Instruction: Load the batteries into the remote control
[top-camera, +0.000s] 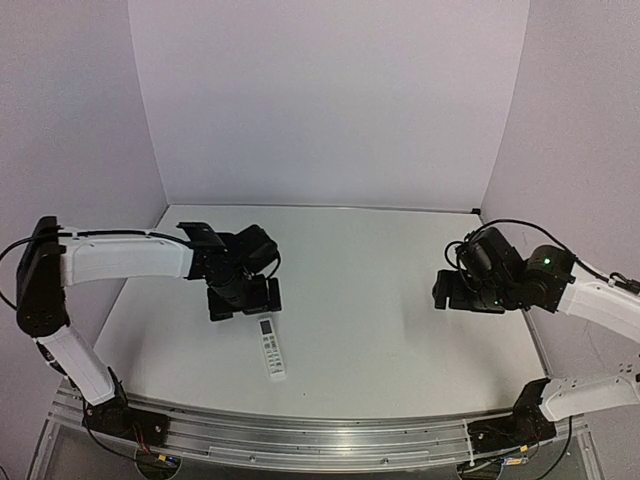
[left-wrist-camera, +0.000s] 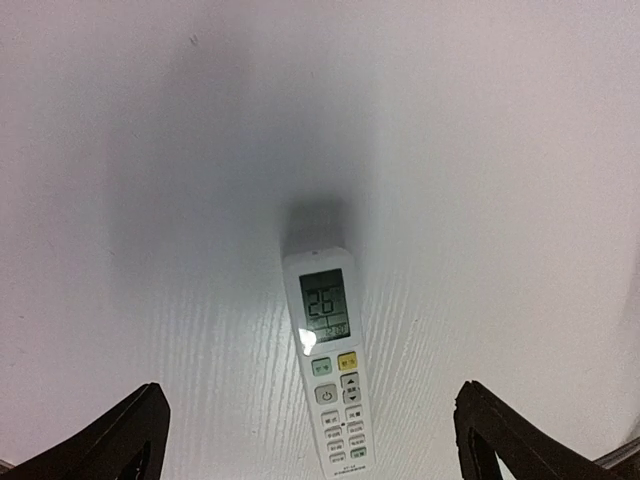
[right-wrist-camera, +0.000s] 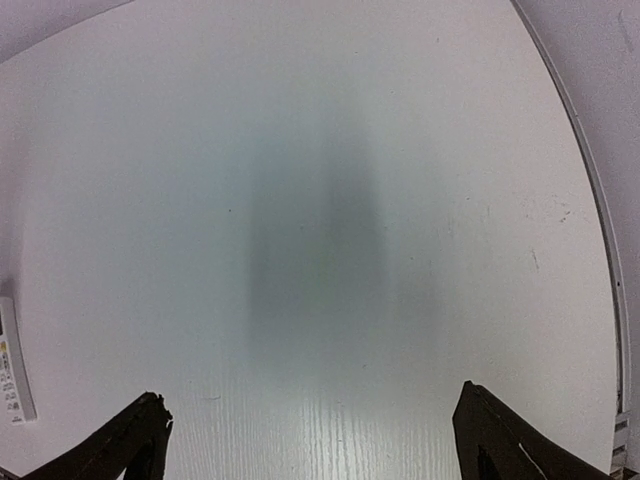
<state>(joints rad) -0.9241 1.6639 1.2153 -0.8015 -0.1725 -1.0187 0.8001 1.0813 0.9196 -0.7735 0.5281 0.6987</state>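
Observation:
The white remote control (top-camera: 271, 347) lies face up on the table, near the front middle. In the left wrist view the remote control (left-wrist-camera: 330, 360) shows its lit greenish display and rows of buttons. My left gripper (top-camera: 243, 298) hovers just behind and above it, open and empty; its fingertips (left-wrist-camera: 120, 440) stand wide apart either side of the remote. My right gripper (top-camera: 465, 291) is open and empty over bare table at the right. The remote's edge shows at the far left of the right wrist view (right-wrist-camera: 14, 360). No batteries are in view.
The white table (top-camera: 380, 300) is walled by pale panels at the back and sides. A metal rail (top-camera: 320, 435) runs along the front edge by the arm bases. The table's right edge (right-wrist-camera: 600, 250) shows in the right wrist view.

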